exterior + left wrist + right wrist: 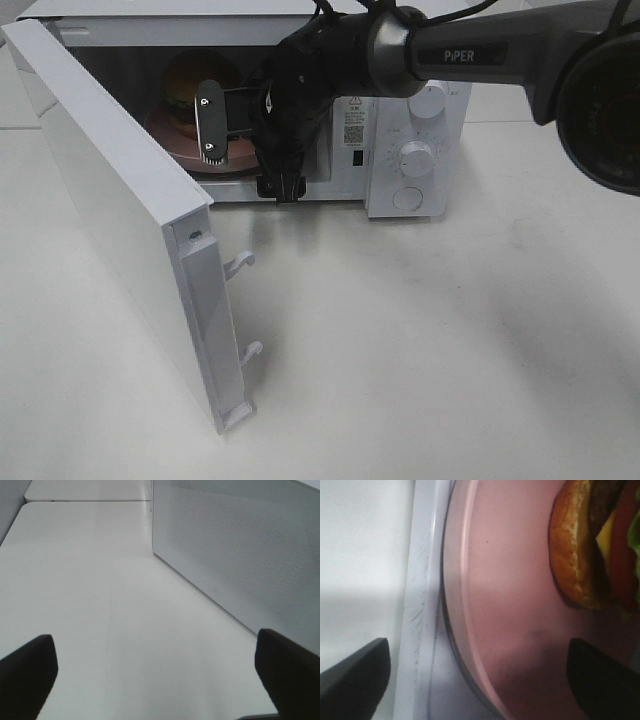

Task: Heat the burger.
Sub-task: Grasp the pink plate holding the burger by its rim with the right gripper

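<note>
The burger (183, 88) sits on a pink plate (165, 135) inside the open white microwave (415, 195). My right gripper (246, 155) hovers at the oven's mouth, open, its fingers apart in front of the plate. In the right wrist view the burger (585, 550) lies on its side of the plate (510, 605), and the plate's rim runs between the open right gripper (480, 680) fingertips without being pinched. My left gripper (157, 680) is open over bare table with nothing between its fingers; it does not show in the exterior view.
The microwave door (110, 200) stands swung out to the left, its latch hooks (240, 265) pointing right. A white dotted panel (240, 555) rises close beside the left gripper. Knobs (415, 157) sit on the oven's right panel. White table (430, 340) spreads in front.
</note>
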